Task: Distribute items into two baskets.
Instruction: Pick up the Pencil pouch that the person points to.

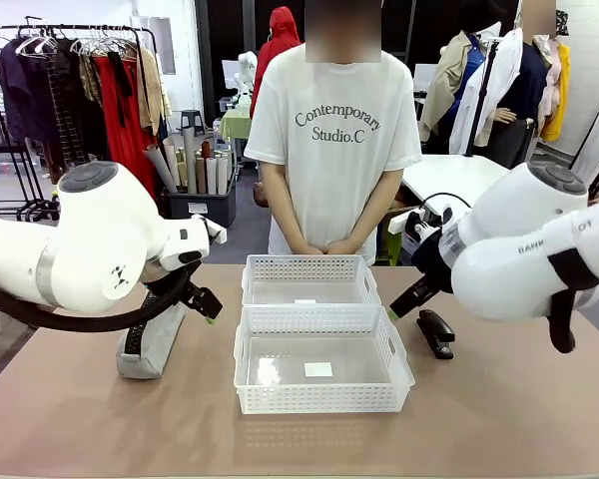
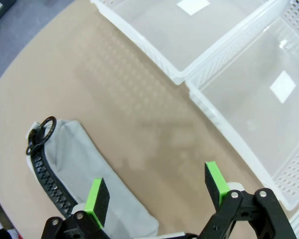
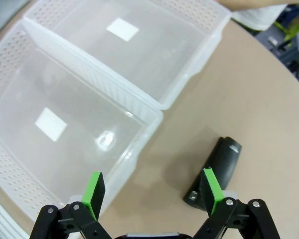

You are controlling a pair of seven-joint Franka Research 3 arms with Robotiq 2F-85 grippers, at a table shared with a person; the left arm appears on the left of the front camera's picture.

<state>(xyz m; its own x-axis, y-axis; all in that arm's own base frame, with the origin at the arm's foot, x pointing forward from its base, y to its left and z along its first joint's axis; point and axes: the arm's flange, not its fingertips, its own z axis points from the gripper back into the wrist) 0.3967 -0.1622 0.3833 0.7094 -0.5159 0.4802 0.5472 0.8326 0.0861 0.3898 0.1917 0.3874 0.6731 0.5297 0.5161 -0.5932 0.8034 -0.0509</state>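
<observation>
Two white lattice baskets stand end to end mid-table, one basket [image 1: 323, 399] nearer me and the other basket [image 1: 309, 269] toward the person; both hold nothing. A grey zip pouch [image 1: 152, 344] with a black zipper lies left of them, seen close in the left wrist view as the pouch [image 2: 84, 164]. My left gripper [image 2: 157, 191] hangs open above the pouch's edge and bare table. A black stapler [image 1: 436, 331] lies right of the baskets, also the stapler [image 3: 217, 169]. My right gripper [image 3: 154, 191] is open above the gap between the near basket [image 3: 139, 144] and the stapler.
A person [image 1: 331, 140] stands at the far edge with hands clasped, close behind the far basket. The tan table [image 1: 499, 419] has free room in front and at both sides. Clothes racks and a white side table sit beyond.
</observation>
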